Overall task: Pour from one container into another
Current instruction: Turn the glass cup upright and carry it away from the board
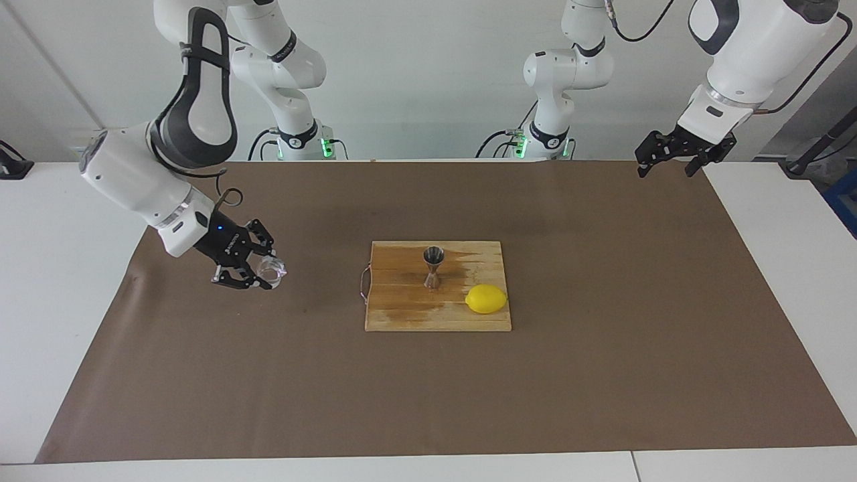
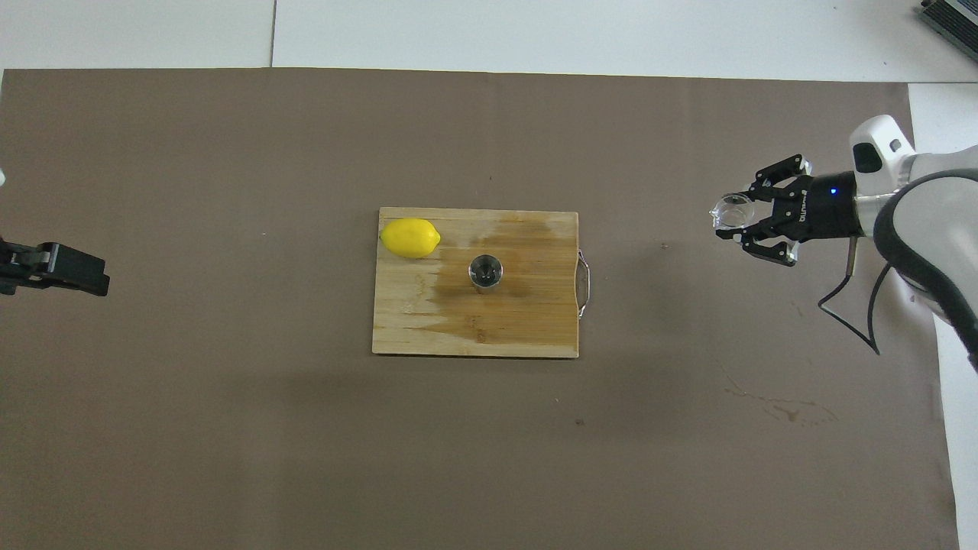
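Observation:
My right gripper [image 1: 262,269] [image 2: 739,218] is shut on the small clear glass [image 1: 271,270] [image 2: 730,211] and holds it well above the brown mat toward the right arm's end of the table, well away from the board. The steel hourglass jigger [image 1: 433,267] [image 2: 486,272] stands upright near the middle of the wooden cutting board [image 1: 402,314] [image 2: 412,321], on a dark wet patch. My left gripper [image 1: 672,161] [image 2: 76,271] waits open in the air over the mat's edge at the left arm's end, holding nothing.
A yellow lemon [image 1: 486,298] [image 2: 410,237] lies on the board's corner farther from the robots, toward the left arm's end. The board has a wire handle [image 2: 584,283] on the right arm's side. A brown mat [image 1: 602,375] covers the table.

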Available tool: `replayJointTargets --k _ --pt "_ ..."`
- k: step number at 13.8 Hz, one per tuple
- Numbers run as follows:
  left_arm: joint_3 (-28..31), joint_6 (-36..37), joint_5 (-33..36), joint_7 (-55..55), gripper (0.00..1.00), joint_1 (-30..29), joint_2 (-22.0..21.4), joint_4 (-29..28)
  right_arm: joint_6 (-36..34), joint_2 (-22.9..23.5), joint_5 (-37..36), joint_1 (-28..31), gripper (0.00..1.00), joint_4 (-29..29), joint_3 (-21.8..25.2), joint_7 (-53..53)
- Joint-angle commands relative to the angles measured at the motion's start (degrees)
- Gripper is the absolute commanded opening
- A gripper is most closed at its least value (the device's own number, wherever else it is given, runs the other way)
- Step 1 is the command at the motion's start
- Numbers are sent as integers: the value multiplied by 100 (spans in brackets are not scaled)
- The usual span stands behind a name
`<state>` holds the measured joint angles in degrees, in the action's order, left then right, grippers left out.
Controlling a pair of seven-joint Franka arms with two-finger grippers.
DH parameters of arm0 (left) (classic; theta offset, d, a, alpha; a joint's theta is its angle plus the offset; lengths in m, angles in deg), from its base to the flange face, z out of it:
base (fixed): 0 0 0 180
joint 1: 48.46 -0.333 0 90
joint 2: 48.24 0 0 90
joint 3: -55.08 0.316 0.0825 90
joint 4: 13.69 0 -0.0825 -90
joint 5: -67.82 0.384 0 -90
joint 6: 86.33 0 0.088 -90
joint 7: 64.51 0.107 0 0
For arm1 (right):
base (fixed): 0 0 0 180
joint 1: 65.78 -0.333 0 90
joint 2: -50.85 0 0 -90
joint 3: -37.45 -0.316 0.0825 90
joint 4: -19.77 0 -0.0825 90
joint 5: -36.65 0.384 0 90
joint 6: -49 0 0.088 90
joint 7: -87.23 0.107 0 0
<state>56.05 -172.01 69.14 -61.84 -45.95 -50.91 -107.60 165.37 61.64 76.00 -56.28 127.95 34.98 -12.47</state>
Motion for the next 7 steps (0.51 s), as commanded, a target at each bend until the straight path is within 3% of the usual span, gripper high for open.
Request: replayJointTargets --k 1,7 --pt "9 8 106 76 100 -4 -76 -48 -473 11 336 700 0 274 -105 -943" --pt "9 8 106 76 100 -4 -76 -48 -818 932 615 1449 0 196 -114 -2578"
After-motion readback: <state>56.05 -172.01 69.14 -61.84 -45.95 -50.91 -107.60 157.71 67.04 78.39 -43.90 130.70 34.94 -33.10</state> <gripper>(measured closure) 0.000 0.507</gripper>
